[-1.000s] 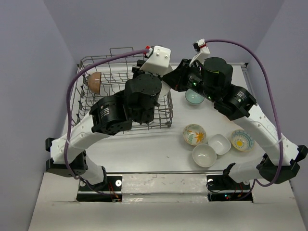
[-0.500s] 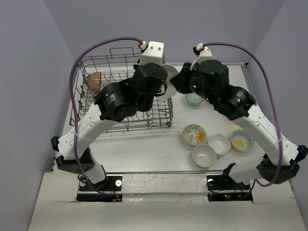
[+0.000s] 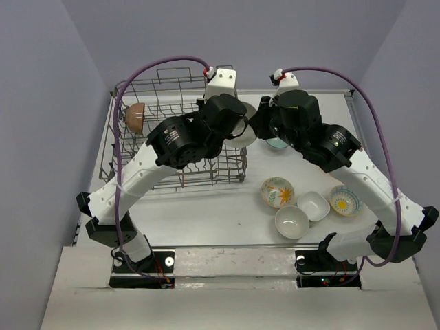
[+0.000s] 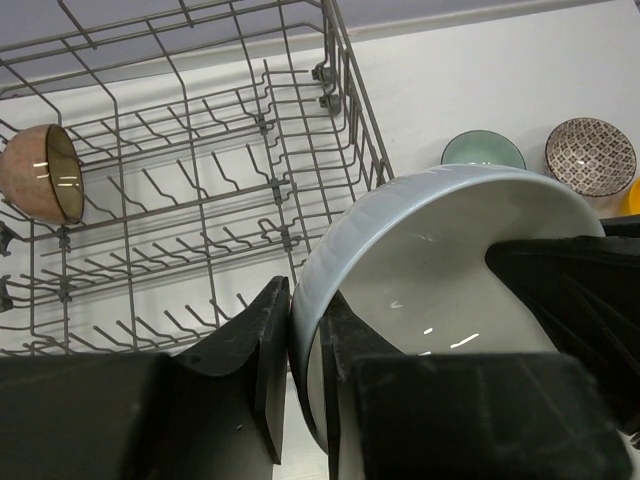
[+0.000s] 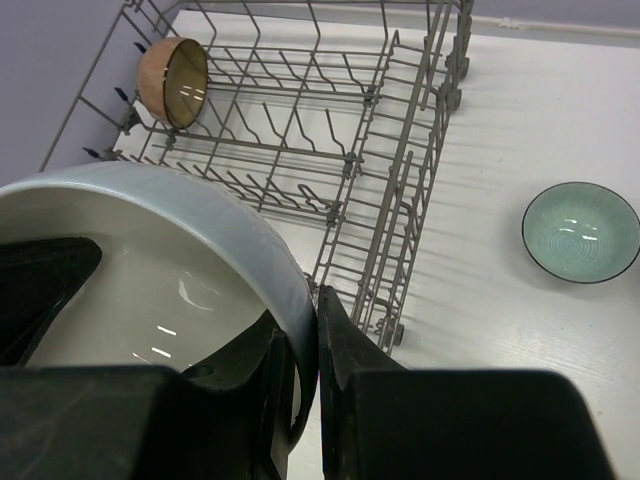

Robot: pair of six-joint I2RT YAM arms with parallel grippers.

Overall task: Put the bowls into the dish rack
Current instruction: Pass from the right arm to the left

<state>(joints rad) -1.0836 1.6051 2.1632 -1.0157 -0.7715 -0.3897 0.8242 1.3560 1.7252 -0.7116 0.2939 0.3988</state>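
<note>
The left arm (image 3: 137, 180) has reached farther out. The left gripper (image 4: 304, 300) and right gripper (image 5: 303, 322) both pinch the bowl (image 4: 440, 260) by its rim, at the rack's (image 3: 213, 175) three o'clock side.

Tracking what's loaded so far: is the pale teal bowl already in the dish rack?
No, the pale teal bowl sits on the table, outside the side wall of the dish rack.
</note>
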